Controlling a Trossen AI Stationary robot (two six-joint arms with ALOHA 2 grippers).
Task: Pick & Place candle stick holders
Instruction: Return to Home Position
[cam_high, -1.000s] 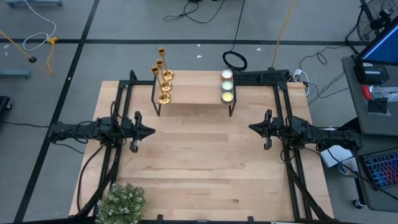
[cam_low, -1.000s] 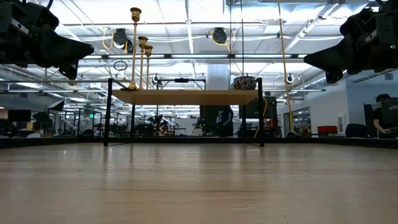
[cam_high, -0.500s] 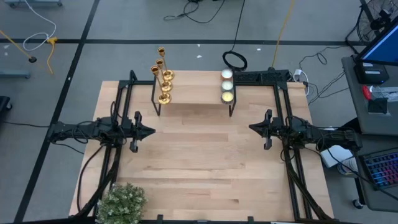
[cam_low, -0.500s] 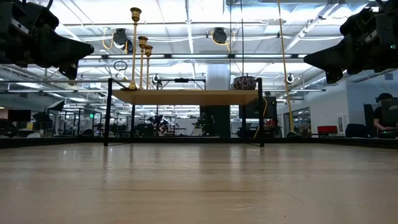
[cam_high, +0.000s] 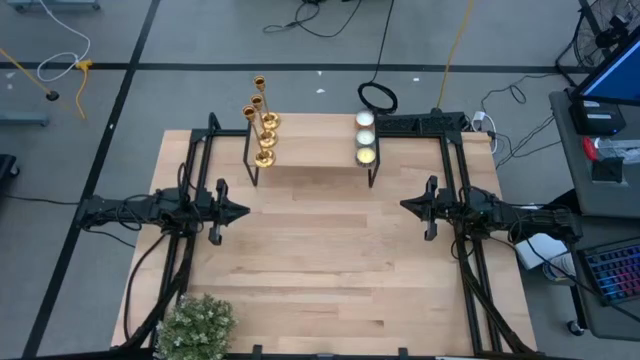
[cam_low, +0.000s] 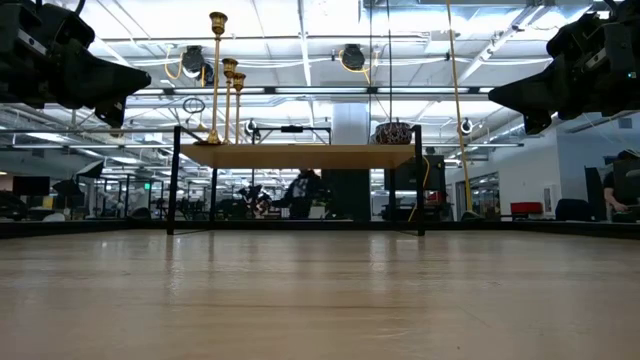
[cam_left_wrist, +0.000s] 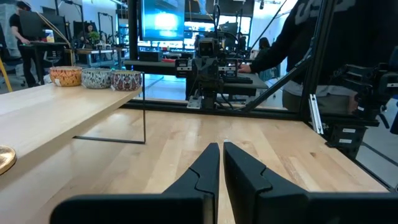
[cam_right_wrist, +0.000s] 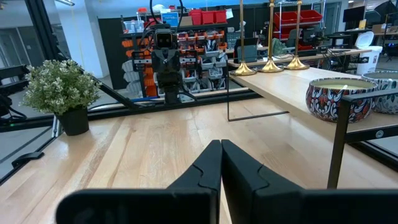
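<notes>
Left claw (cam_left_wrist: 221, 147): fingers pressed together with nothing between them. It hangs above the left side of the table and points in toward the middle.
Right claw (cam_right_wrist: 221, 143): closed the same way and empty. It hangs above the right side, facing the left claw and well apart from it.
Table (cam_high: 330, 265): a pale wooden top under both arms.
Shelf (cam_high: 312, 152): a low wooden board on thin black legs at the far edge of the table, beyond both claws.
Candle stick holders (cam_high: 264, 127): three tall gold ones, upright in a close row on the left end of the shelf, bases near one another. Neither claw touches them.
Candles (cam_high: 366, 139): three round ones in patterned bowls, lined up on the right end of the shelf, well apart from the candle stick holders.
Plant (cam_high: 196, 324): a small leafy bush in a dark pot at the near left corner of the table.
Person (cam_left_wrist: 354, 43): someone in a dark top stands past the far side of the table, seen from the left wrist.
</notes>
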